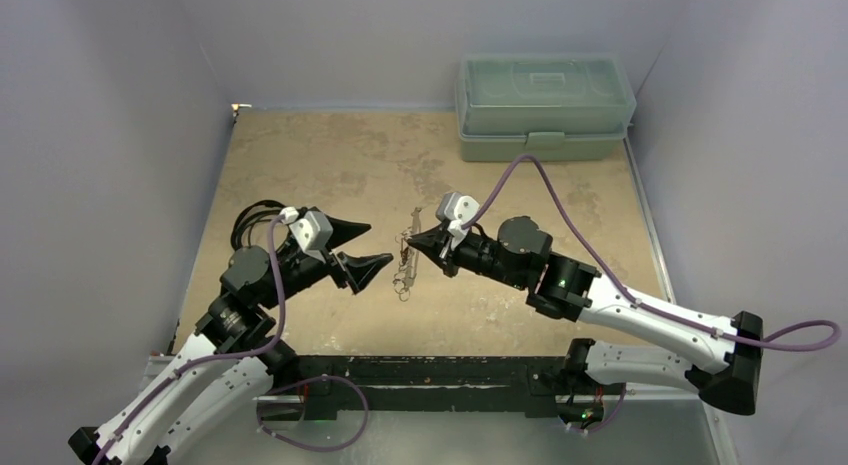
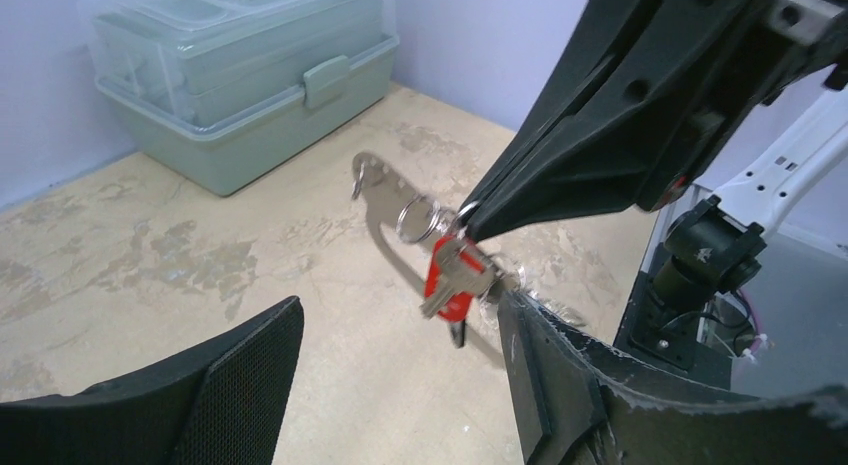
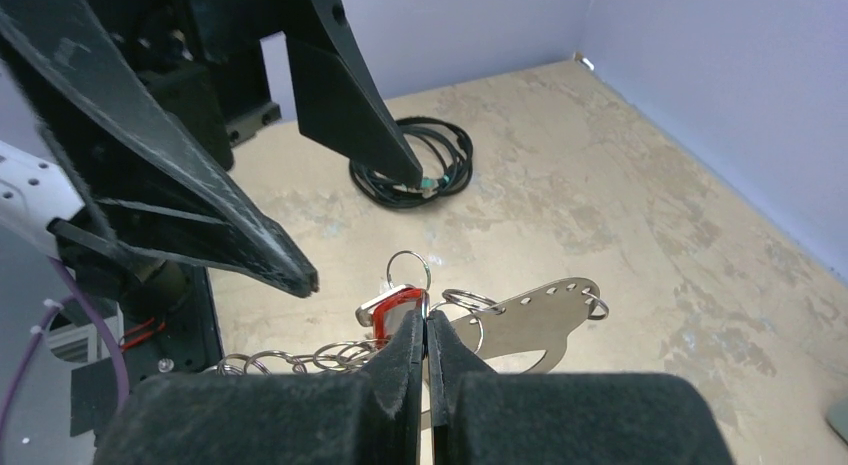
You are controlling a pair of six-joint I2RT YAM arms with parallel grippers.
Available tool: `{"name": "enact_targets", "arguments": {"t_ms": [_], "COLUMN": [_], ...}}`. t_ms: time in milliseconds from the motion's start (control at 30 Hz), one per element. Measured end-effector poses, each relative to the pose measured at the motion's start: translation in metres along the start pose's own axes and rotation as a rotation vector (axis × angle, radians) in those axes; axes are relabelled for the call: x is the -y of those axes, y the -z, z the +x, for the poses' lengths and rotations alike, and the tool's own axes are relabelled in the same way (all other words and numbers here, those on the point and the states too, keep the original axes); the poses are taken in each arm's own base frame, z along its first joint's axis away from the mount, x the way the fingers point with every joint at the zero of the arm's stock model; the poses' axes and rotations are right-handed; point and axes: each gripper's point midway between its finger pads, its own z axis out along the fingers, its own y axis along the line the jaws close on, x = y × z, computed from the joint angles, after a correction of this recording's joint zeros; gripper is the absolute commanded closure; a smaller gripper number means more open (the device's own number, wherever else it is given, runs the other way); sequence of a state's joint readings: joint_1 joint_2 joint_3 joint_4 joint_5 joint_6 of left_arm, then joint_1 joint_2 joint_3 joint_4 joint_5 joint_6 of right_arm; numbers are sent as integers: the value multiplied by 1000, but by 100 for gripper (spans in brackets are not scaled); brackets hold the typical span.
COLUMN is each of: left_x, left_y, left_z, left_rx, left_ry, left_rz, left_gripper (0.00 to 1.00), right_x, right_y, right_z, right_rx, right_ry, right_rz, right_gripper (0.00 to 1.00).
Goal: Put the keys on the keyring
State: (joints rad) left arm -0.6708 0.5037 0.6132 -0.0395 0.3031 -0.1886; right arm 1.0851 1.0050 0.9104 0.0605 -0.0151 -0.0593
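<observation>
key (image 2: 440, 275): tiny, silver blade, bright red plastic head, dangling right at the tips of my right gripper (image 3: 426, 323), head against a thin wire ring (can't tell if it's actually threaded on). keyring (image 3: 530, 320): flat pale oval plate with a row of small holes along one edge, a few thin silver wire rings at one end, and a chain of more rings trailing off the other way. My jaws are pinched closed where rings and key head meet. The bunch hangs clear of the table (image 2: 200, 275).
</observation>
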Motion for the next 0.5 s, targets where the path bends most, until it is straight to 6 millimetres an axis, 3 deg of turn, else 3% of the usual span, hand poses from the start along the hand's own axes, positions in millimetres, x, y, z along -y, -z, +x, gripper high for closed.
{"name": "enact_targets", "arguments": {"t_ms": [233,500], "left_x": [7,3], "left_y": [0,-7], "left_z": [-10,3], "left_rx": [47,19], "left_ry": [13,29], "left_rz": [34,26], "left_gripper": [32,38], "right_x": [5,3], "right_y": [-11,-14], "right_z": [24,23], "right_rx": [-77,-81], "right_ry": [0,-1], "right_rz": [29,21], "right_gripper": [100,100]}}
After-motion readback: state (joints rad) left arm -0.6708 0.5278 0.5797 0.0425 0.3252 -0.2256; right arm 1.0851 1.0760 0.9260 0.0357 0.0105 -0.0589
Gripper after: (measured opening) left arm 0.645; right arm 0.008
